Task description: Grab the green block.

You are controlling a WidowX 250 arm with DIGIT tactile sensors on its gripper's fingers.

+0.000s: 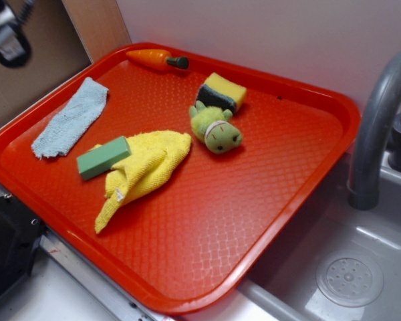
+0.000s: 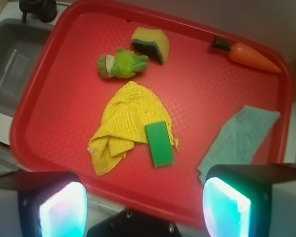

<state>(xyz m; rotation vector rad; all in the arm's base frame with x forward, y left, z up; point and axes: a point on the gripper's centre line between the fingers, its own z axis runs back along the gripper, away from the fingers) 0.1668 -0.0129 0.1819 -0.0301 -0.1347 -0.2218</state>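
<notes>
The green block (image 1: pixel 103 158) is a plain matte bar lying flat on the red tray (image 1: pixel 336 107), its one end resting against the edge of a crumpled yellow cloth (image 1: pixel 144 168). From the wrist view the green block (image 2: pixel 159 143) lies well below and ahead of my gripper (image 2: pixel 145 210). The gripper is open wide, its two glowing pads (image 2: pixel 64 211) far apart with nothing between them. It hovers high above the tray's near rim (image 2: pixel 138 195). A dark part of the arm (image 1: pixel 7 33) shows at the top left of the exterior view.
On the tray also lie a fuzzy lime plush toy (image 1: pixel 216 130), a yellow sponge with a dark layer (image 1: pixel 222 92), a toy carrot (image 1: pixel 157 59) and a blue-grey cloth (image 1: pixel 70 119). A grey faucet (image 1: pixel 377 120) and sink (image 1: pixel 347 274) are to the right.
</notes>
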